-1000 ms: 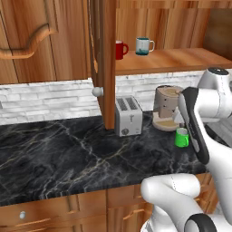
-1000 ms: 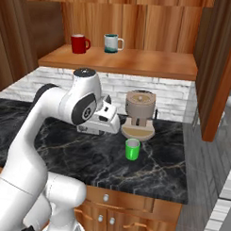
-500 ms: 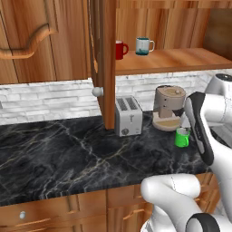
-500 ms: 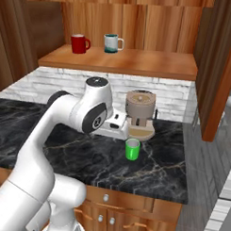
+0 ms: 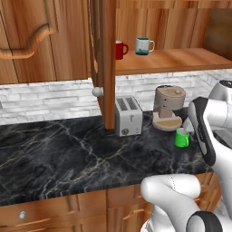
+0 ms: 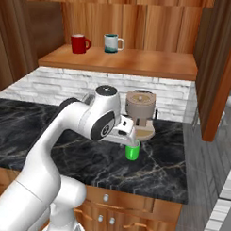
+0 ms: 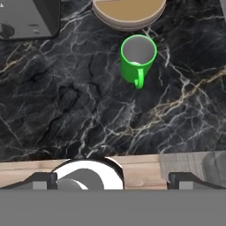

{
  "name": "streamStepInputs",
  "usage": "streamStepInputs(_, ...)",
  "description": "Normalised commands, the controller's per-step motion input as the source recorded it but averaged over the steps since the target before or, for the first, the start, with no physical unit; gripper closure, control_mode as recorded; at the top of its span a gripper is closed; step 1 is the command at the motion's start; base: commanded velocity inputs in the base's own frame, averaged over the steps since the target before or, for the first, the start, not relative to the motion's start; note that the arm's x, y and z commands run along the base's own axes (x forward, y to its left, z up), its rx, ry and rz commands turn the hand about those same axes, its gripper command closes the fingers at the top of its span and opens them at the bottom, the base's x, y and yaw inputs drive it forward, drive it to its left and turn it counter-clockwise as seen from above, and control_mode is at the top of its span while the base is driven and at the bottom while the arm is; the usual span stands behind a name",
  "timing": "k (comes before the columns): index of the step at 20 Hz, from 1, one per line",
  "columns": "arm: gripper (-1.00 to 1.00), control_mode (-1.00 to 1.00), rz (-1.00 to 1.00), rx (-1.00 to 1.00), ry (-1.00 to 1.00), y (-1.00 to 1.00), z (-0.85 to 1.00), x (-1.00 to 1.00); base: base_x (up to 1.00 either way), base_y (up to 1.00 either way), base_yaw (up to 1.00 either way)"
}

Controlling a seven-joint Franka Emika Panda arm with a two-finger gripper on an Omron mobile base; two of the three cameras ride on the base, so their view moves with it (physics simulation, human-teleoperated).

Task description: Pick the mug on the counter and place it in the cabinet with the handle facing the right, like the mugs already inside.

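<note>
Hand view reveals the mug's (image 7: 137,56) handle (image 7: 139,80); the gripper (image 7: 110,178), jaws spread empty, apparently hovers above.

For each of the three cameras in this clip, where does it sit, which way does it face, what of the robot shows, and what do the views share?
Left base view: behind the arm on its left, facing the black marble counter and reddish-brown wooden cabinet; white arm at lower right.
Right base view: behind on its right, same scene; arm rises from lower left, open gripper above the small green mug.
Hand view: on the hand, looking down at the mug; dark fingers at the bottom.
Shared: all show mug and counter; both base views show the red mug and teal-and-white mug.
</note>
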Motion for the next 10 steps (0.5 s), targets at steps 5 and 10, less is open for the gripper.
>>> streamStepInputs(5,-1.00,-1.00,0.00,0.00,0.00,-0.16,-0.21,0.12,0.00,0.00,0.00)
streamStepInputs(10,-1.00,-1.00,0.00,0.00,0.00,-0.13,-0.19,0.14,0.00,0.00,0.00)
